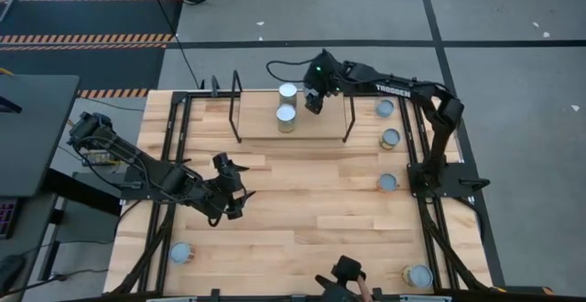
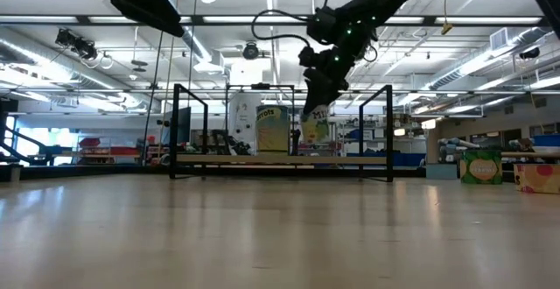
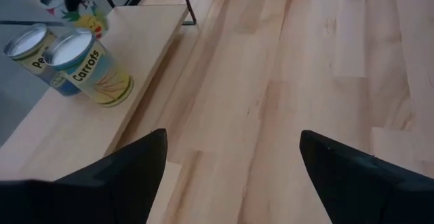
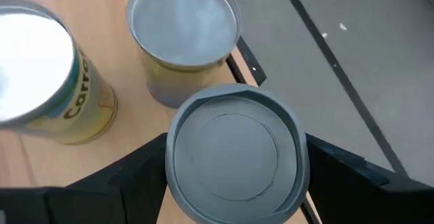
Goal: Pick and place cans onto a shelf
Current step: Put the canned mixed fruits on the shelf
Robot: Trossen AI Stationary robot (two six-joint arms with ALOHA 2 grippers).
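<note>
My right gripper (image 1: 313,102) hangs over the shelf (image 1: 261,128) at the table's far side, shut on a can (image 4: 234,157) with a grey round top. Beside it, two cans stand upright on the shelf board: one labelled Carrots (image 3: 91,68) and one behind it (image 1: 287,91). In the low view the held can (image 2: 316,128) hangs a little above the board. My left gripper (image 1: 235,188) waits open over the table's left middle, with nothing between its fingers (image 3: 135,176). My right gripper pinches the can by its round side wall, just below the top rim (image 4: 171,157), with one finger on either side. The fingers slant down from above, coming from the table's right. The can hangs slightly tilted, its top up, clear of the shelf board.
Three cans (image 1: 385,108) (image 1: 391,138) (image 1: 388,182) stand along the table's right side, one at the near left (image 1: 181,252) and one at the near right (image 1: 418,275). The shelf's black posts (image 1: 237,87) rise at its corners. A person's hand (image 1: 350,275) shows at the near edge.
</note>
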